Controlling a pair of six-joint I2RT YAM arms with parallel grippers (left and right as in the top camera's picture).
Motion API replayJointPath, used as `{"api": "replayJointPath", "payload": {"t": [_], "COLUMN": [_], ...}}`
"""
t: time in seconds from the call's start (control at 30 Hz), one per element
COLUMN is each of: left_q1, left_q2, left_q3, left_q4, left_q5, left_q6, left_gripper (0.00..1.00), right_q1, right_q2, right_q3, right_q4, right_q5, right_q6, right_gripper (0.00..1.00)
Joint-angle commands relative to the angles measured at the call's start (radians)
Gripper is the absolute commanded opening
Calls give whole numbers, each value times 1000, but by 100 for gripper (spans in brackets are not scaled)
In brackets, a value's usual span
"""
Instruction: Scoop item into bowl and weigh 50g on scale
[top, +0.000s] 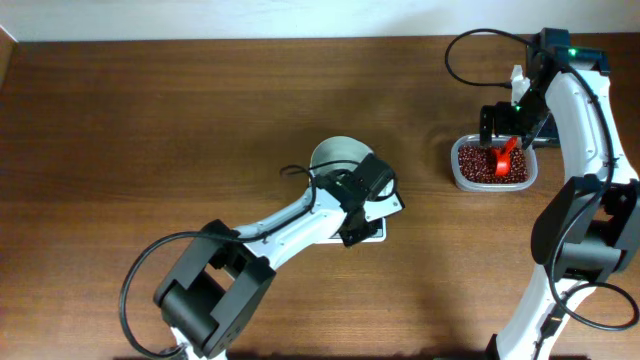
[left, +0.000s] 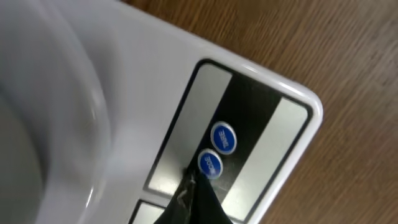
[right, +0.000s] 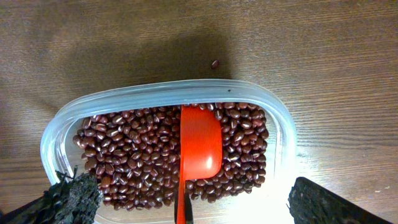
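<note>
On the brown wooden tabletop (top: 200, 120), the left hand (top: 362, 200) hangs over the white scale (top: 374, 233), hiding most of it, with the white bowl (top: 333, 155) partly visible just behind. Well apart at the right, the right hand (top: 503, 128) is poised above a clear plastic tub (top: 462, 172) of dark red beans (top: 478, 165), in which a red scoop (top: 503, 157) stands.

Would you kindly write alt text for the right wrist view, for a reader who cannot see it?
A red scoop lies empty on reddish-brown beans filling a clear plastic tub on a wooden table. One stray bean sits on the table beyond the tub's rim, and the dark fingers of the right gripper stand wide apart at the bottom corners.
</note>
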Motion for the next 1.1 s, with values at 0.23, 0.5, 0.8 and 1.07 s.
{"api": "replayJointPath", "payload": {"t": [0.23, 0.5, 0.8, 1.07], "left_q1": [-2, -1, -6, -30], "left_q2": [-114, -193, 4, 48], "left_q3": [26, 21, 21, 20], "left_q4": [-11, -28, -58, -73], "left_q5": [1, 3, -34, 19], "left_q6": [-44, -66, -6, 13], "left_gripper": [0, 0, 0, 0], "right_q1": [-2, -2, -2, -2], "right_q2": [-8, -8, -8, -8], "right_q3": [16, 16, 16, 16], "right_q4": [3, 3, 3, 3], "right_q5": [-2, -2, -2, -2], "right_q6": [6, 6, 6, 6], "right_gripper": [99, 99, 99, 99]}}
